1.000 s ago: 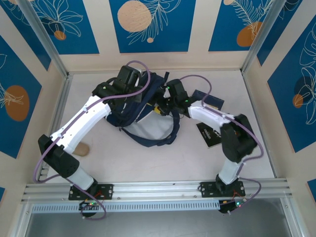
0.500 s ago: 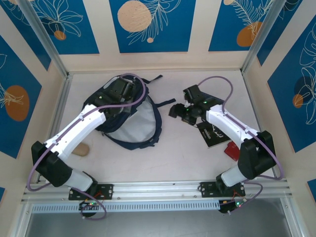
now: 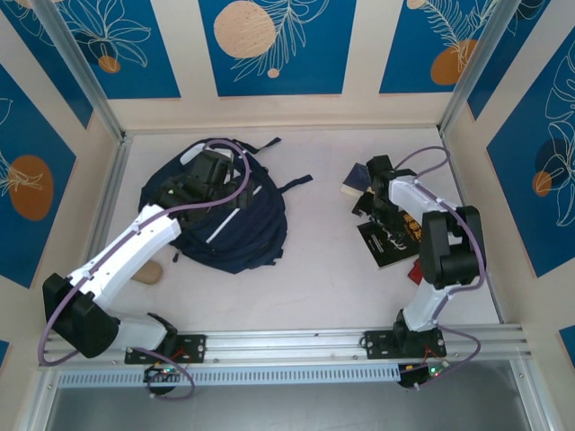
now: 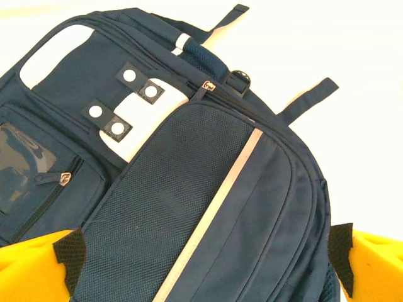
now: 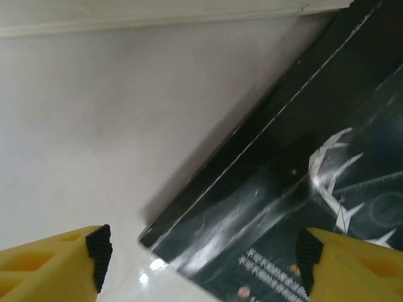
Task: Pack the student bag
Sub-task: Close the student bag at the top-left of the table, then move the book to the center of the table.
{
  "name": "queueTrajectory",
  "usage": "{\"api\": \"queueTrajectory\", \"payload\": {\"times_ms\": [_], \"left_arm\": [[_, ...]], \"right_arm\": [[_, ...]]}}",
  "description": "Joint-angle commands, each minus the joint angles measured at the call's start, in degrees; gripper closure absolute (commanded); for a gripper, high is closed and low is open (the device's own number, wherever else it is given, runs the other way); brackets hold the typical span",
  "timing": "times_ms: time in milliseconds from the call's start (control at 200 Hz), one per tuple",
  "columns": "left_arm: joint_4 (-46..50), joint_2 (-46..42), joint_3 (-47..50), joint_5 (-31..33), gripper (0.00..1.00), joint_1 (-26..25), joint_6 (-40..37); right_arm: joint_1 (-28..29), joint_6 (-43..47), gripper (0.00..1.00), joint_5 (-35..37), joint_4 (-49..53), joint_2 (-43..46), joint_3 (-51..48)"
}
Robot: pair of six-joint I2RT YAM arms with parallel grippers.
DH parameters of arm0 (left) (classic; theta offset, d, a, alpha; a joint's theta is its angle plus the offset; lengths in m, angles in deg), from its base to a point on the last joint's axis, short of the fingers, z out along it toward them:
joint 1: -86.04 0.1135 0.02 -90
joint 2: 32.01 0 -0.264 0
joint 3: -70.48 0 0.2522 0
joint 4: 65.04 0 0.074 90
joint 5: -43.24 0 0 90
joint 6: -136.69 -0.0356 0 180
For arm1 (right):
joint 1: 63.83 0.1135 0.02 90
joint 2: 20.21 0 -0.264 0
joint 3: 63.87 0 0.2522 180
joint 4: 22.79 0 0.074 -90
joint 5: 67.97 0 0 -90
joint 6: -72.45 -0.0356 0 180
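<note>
Student bag: lying flat on the left half of the surface, front panel up, straps trailing toward the back wall.
Left end effector: poised right over the bag's mesh pocket, fingers spread wide, nothing in them.
Right end effector: over on the right side, fingers well apart, straddling the corner of a dark book without gripping it.
Step in hand: looks like the book pickup, with the bag waiting.
Doing it well: the book lies flat, so the fingers need an edge. I'd come down at that exposed corner, tip it up, then pinch across the thickness. The cover looks glossy, so grip squarely or it slips.
Bag side: the zips look closed from the left wrist view; the copper-coloured zip pull is the spot to take before anything goes in.
Writing: the book cover carries a white leafy emblem and a line of small pale print, too blurred to read.
Bag labels: no brand legible.
</note>
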Motion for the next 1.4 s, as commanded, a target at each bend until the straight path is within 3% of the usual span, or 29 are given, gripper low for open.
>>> {"api": "queueTrajectory", "payload": {"times_ms": [0, 405, 690, 865, 1205, 1395], "left_arm": [[-1.79, 0.15, 1.2, -1.37, 0.0, 0.85, 2.92], [-2.98, 3.19, 1.2, -3.88, 0.0, 1.07, 4.42], [-3.55, 5.69, 0.09, -7.13, 0.0, 1.07, 4.44], [-4.21, 7.22, -0.28, -9.56, 0.0, 1.09, 5.14], [-6.15, 10.36, -0.55, -14.87, 0.0, 0.95, 6.95], [-7.02, 12.37, -0.92, -19.79, 0.0, 0.9, 6.96]], "right_arm": [[-0.05, 0.21, 0.24, 2.54, 3.41, -2.81, 2.76], [2.42, -0.05, 0.32, -2.82, 4.34, -8.78, 2.01], [6.3, -1.08, 0.39, -8.95, 4.94, -5.96, -1.61], [11.65, -4.02, 0.41, -10.35, 4.78, -3.43, -4.87], [28.61, -10.0, 0.43, -16.86, 0.35, 0.37, -8.3], [28.62, -9.7, 0.42, -9.76, 4.49, 8.86, -5.68]]}}
